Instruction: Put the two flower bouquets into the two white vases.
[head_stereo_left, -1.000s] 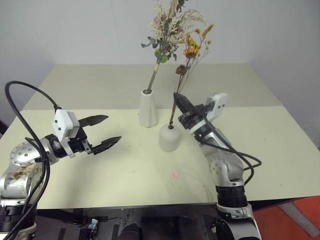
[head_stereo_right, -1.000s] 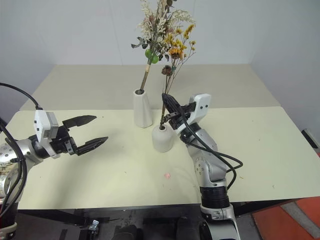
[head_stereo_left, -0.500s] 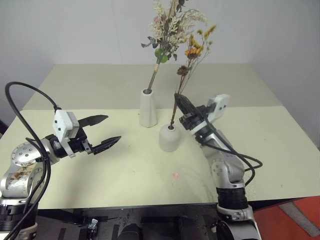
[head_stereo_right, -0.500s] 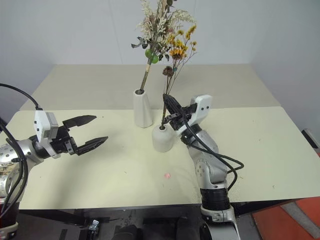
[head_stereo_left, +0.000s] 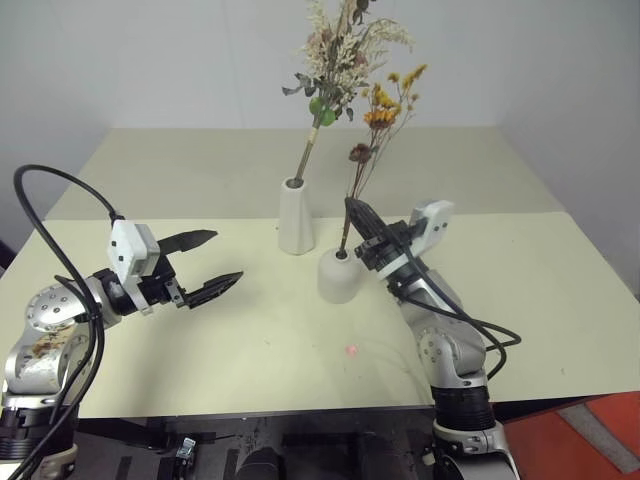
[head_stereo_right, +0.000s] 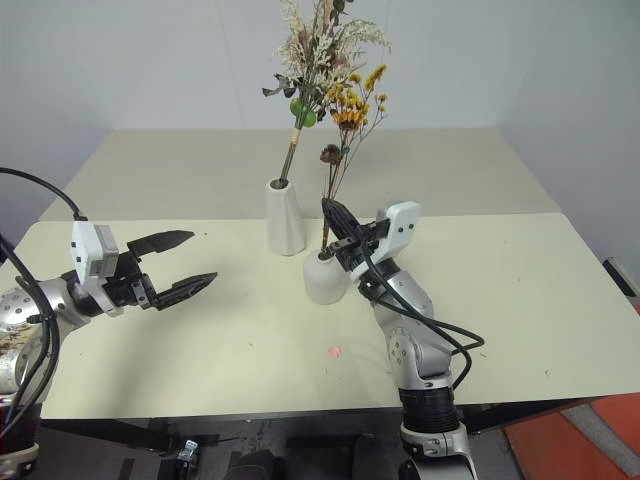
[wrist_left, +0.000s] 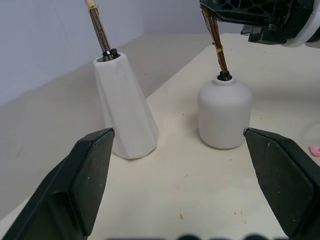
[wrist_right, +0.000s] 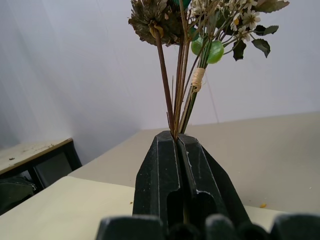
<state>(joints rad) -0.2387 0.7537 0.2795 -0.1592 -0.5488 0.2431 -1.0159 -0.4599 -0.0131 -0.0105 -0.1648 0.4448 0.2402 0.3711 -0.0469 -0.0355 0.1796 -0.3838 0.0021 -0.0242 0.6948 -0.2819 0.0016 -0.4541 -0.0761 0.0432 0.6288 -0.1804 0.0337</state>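
Our right tool is pinching the stems of the thin yellow-orange sprig, and the stem ends already sit in the small top hole of the short rounded vase on the worktop. The bushy bunch stands in the tall cone vase just behind and beside it. Our left tool hangs spread and empty, well apart from both vases.

To finish well, we judge that we should part the fingers slowly, without dragging the stems sideways, since the sprig leans away from the bushy bunch and the small vase could tip. Then we draw the tool straight back along its own line, away from the flower heads.
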